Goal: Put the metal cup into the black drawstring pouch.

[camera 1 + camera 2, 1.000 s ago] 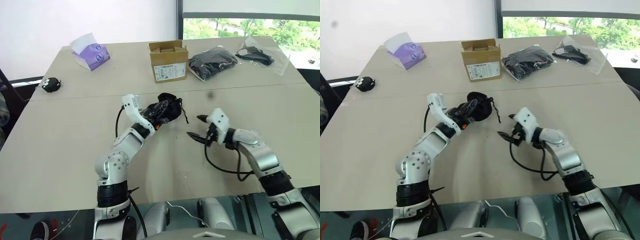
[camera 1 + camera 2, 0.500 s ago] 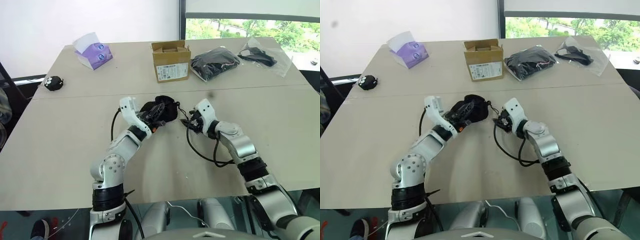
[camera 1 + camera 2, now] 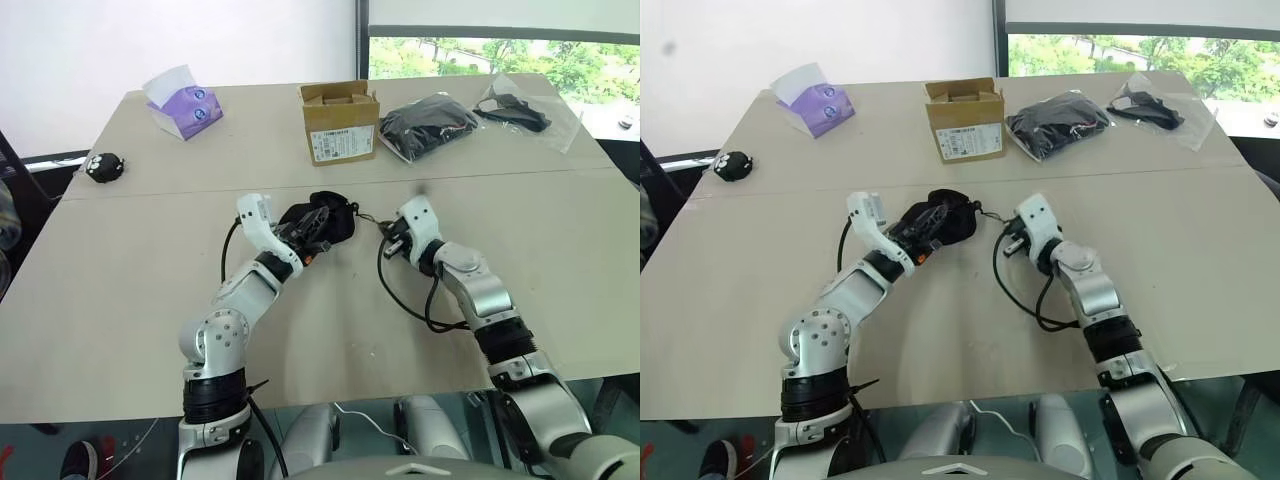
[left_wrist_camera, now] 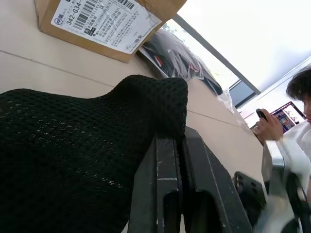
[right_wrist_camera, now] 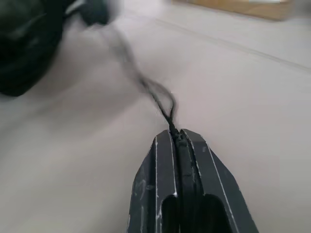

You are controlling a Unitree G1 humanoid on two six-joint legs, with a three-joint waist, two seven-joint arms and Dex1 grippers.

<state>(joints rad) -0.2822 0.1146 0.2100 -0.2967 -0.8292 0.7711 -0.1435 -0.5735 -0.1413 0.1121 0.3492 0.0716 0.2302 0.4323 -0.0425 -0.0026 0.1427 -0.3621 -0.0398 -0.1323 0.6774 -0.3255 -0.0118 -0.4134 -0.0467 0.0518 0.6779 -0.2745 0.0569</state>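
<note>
The black drawstring pouch (image 3: 335,212) sits bunched near the table's middle. My left gripper (image 3: 312,228) is shut on its mesh fabric (image 4: 73,145), fingertips pinching the pouch's edge (image 4: 170,138). My right gripper (image 3: 385,233) is just to the right of the pouch, shut on the thin black cord (image 5: 160,99) that runs from its fingertips (image 5: 176,133) back to the pouch (image 5: 24,43). The metal cup is hidden.
At the table's far side stand a cardboard box (image 3: 338,122), a purple tissue pack (image 3: 184,105), and two clear plastic bags of black items (image 3: 430,125) (image 3: 525,108). A small black object (image 3: 104,166) lies at the far left. A person holding a phone (image 4: 272,121) is beyond the table.
My right gripper moved left and forward to the pouch's cord and went from open to shut on it. The left gripper kept its hold in place.
</note>
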